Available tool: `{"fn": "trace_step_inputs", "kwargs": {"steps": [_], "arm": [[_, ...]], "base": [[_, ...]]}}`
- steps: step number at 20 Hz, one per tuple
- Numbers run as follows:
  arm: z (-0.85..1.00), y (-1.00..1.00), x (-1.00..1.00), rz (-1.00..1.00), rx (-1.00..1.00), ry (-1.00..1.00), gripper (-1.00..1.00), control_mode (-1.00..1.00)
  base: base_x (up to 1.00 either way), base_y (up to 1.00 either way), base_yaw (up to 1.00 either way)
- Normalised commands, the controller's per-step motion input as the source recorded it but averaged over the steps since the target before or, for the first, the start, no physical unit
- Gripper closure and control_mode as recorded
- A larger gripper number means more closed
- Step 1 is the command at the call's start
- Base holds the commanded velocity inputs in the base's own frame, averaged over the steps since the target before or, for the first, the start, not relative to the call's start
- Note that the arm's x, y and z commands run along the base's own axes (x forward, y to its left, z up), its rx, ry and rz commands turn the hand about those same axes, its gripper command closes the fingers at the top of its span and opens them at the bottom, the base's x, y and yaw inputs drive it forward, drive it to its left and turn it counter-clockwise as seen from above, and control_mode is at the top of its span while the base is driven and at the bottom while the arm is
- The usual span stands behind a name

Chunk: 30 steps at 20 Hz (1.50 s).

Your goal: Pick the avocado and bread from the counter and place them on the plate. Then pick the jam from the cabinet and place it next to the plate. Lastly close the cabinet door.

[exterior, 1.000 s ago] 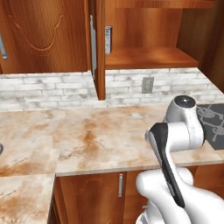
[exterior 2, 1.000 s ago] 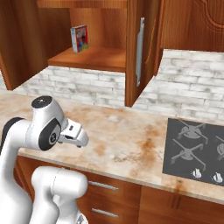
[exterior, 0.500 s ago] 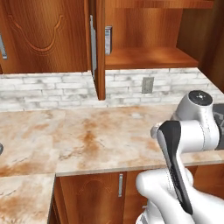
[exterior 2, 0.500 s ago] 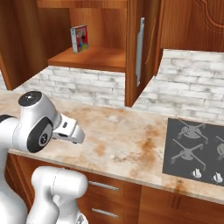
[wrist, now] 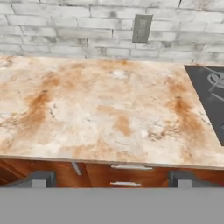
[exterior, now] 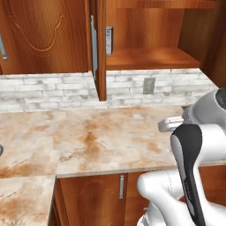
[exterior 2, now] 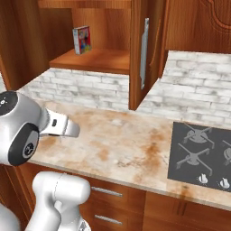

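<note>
Right base view: cabinet door [exterior 2: 143,54] stands open, edge-on between shelf and stove [exterior 2: 203,151].
Cabinet [exterior 2: 97,58]: shelf holds one colourful box [exterior 2: 81,39], upright near the back.
Counter [wrist: 100,109]: bare marbled slab.
Fingers [wrist: 37,179]: wide apart, holding nothing.

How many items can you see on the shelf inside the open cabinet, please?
1: a small colourful box stands upright at the back left of the cabinet shelf, as the right base view shows. The open cabinet door may hide more.
</note>
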Motion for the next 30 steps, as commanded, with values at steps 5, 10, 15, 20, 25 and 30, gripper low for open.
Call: {"fn": "trace_step_inputs", "kwargs": {"steps": [5,10,15,20,25,30], "arm": [[0.59,0.28,-0.06,0.11,0.0,-0.27,-1.0,-1.0],[0.49,0.35,-0.03,0.02,-0.06,-0.22,-1.0,-1.0],[0.31,0.32,-0.22,0.0,-0.12,-0.15,-1.0,-1.0],[0.22,0.31,-0.21,0.0,-0.09,-0.08,-1.0,-1.0],[0.06,0.48,0.0,0.0,-0.05,-0.01,-1.0,-1.0],[0.08,0.5,0.0,0.0,-0.08,0.0,-1.0,-1.0]], "base": [[0.0,0.0,0.0],[0.0,0.0,0.0],[0.0,0.0,0.0],[0.0,0.0,0.0],[0.0,0.0,0.0],[0.0,0.0,0.0]]}}
